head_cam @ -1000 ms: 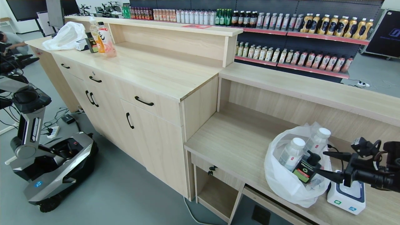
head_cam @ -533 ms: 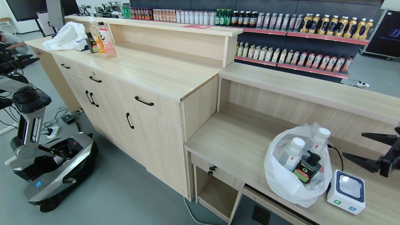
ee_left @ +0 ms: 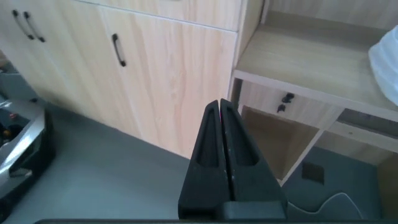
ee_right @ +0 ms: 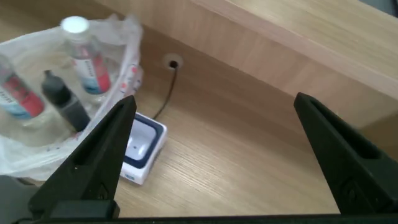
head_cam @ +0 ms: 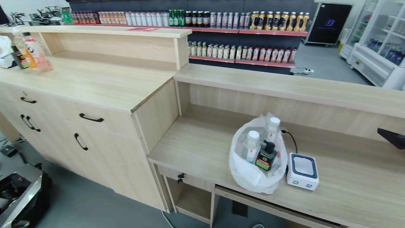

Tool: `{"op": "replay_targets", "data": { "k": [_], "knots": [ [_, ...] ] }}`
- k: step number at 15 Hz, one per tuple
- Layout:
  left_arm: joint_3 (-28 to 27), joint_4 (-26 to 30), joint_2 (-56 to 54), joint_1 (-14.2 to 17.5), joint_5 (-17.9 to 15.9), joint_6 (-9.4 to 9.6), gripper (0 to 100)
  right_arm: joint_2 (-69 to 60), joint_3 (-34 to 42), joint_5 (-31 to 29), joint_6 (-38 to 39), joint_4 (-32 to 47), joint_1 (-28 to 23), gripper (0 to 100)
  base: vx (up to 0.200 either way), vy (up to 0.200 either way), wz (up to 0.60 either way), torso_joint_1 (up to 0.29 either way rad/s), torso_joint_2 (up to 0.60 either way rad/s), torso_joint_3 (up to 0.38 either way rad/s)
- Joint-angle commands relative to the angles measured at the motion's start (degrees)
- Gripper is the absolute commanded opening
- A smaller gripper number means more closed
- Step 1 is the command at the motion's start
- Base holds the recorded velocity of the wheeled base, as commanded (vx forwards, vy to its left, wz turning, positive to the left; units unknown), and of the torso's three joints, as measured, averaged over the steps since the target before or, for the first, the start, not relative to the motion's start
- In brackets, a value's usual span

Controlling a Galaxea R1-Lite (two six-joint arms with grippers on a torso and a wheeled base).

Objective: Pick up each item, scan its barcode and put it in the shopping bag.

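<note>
Two white-capped bottles [head_cam: 250, 147] stood upright in the shopping bag [head_cam: 246, 177], scanner [head_cam: 302, 171] just beside; right gripper [ee_right: 214, 102] spread apart, left gripper [ee_left: 219, 106] pressed together.

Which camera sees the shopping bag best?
The head view: the whole shopping bag stands on the counter, bottles inside. The right wrist view cuts off one side; the left wrist view catches a white edge.
</note>
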Motion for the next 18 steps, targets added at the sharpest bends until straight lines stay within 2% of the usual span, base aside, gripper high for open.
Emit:
{"op": "replay_targets", "data": {
  "k": [1,4,6,7,9,11,13,15,17,18],
  "knots": [
    [0.0,0.0,0.0,0.0,0.0,0.00,0,-4.1,0.1,-3.3,2.2,-0.1,3.6,100,0.000,0.000,-0.60,0.002,0.01,-0.002],
    [0.0,0.0,0.0,0.0,0.0,0.00,0,-11.9,3.9,-16.0,7.6,1.6,10.2,100,0.000,0.000,-0.60,0.002,0.00,0.002],
    [0.0,0.0,0.0,0.0,0.0,0.00,0,-16.7,6.9,-19.4,11.9,2.5,13.2,100,0.000,0.000,0.00,0.000,0.00,0.000],
    [0.0,0.0,0.0,0.0,0.0,0.00,0,-20.1,9.8,-19.7,18.6,2.5,15.2,100,0.000,0.000,0.00,0.000,0.00,0.000],
    [0.0,0.0,0.0,0.0,0.0,0.00,0,-28.8,18.4,-22.0,21.6,3.3,17.5,100,0.000,0.000,0.00,0.000,0.00,0.000],
    [0.0,0.0,0.0,0.0,0.0,0.00,0,-46.2,31.2,-28.2,21.5,3.6,25.6,100,0.000,0.000,0.00,0.000,0.00,0.000],
    [0.0,0.0,0.0,0.0,0.0,0.00,0,-58.1,31.8,-31.4,21.7,12.9,30.1,100,0.000,0.000,0.00,0.000,0.00,0.000],
    [0.0,0.0,0.0,0.0,0.0,0.00,0,-68.9,31.8,-31.1,22.0,24.2,32.1,100,0.000,0.000,0.00,0.000,0.00,0.000],
    [0.0,0.0,0.0,0.0,0.0,0.00,0,-74.4,31.8,-30.8,21.6,30.0,32.1,100,0.000,0.000,0.00,0.000,0.00,0.000],
    [0.0,0.0,0.0,0.0,0.0,0.00,0,-79.0,31.8,-28.2,21.7,32.8,31.7,100,0.000,0.000,0.00,0.000,0.00,0.000]
  ]
}}
